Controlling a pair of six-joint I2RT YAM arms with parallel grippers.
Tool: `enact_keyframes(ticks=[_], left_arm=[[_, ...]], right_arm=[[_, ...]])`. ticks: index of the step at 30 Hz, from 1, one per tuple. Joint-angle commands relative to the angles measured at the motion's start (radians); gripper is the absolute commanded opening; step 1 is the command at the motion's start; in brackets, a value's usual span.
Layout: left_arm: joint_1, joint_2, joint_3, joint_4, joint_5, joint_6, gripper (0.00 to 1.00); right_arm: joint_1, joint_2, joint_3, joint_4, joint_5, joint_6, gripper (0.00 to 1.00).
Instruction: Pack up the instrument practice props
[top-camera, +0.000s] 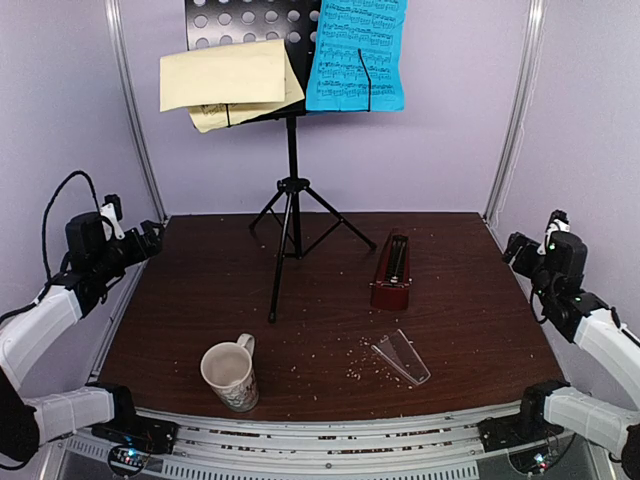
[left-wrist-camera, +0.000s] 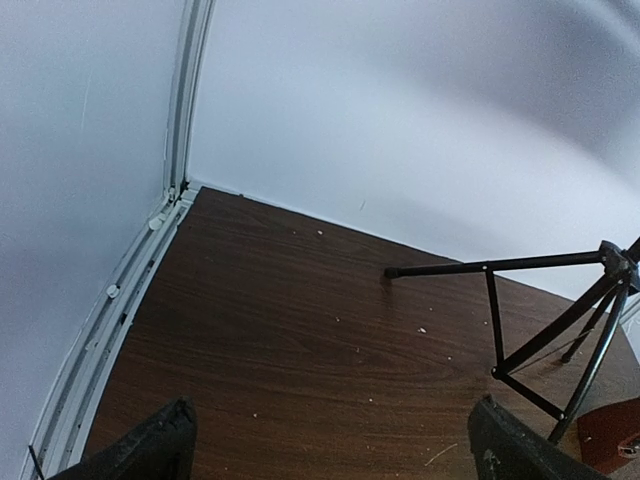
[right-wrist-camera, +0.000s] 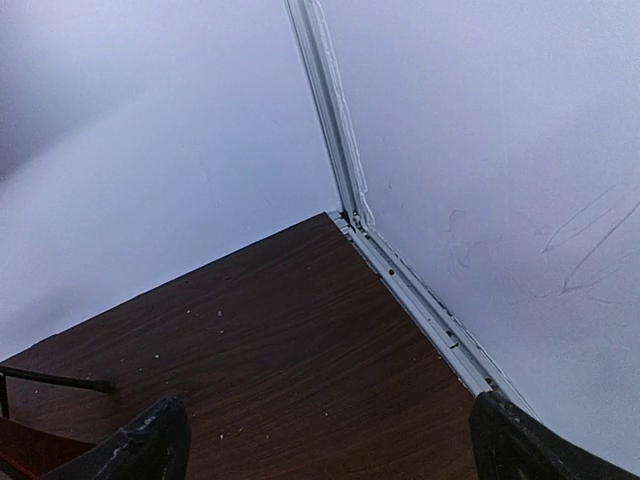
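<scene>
Left gripper (top-camera: 152, 240) at nine o'clock and right gripper (top-camera: 514, 247) at three o'clock both stand spread wide, holding nothing.

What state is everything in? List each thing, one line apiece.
Music stand: upright, legs spread.
Yellow sheets: on the stand, folded over.
Blue sheet: on the stand, flat.
Metronome: uncovered.
Clear cover: lying on the table, apart from the metronome.
Mug: upright.
Left tool: open, empty.
Right tool: open, empty.

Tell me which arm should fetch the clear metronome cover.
Right, probably. The clear cover lies right of centre, nearer the open, empty right gripper than the left gripper.
</scene>
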Motion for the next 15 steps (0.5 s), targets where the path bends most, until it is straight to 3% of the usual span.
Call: enact_keyframes(ticks=[1,5,9,12,15], left_arm=[[-0.002,0.009,0.040,0.006,0.035,-0.010,0.98],[-0.003,0.014,0.053,0.005,0.092,-0.021,0.98],[-0.011,0.017,0.052,0.022,0.194,0.004,0.98],[-0.085,0.009,0.041,0.061,0.198,0.037,0.98],[-0.188,0.019,0.055,0.060,0.164,0.081,0.98]], right_arm=[[-0.004,-0.004,0.057,-0.031,-0.089,-0.006,1.00],[-0.004,0.019,0.167,-0.124,-0.200,0.081,1.00],[-0.004,0.043,0.245,-0.114,-0.378,0.163,1.00],[0.001,0.095,0.297,-0.133,-0.490,0.205,1.00],[0.038,0.164,0.349,-0.189,-0.504,0.210,1.00]])
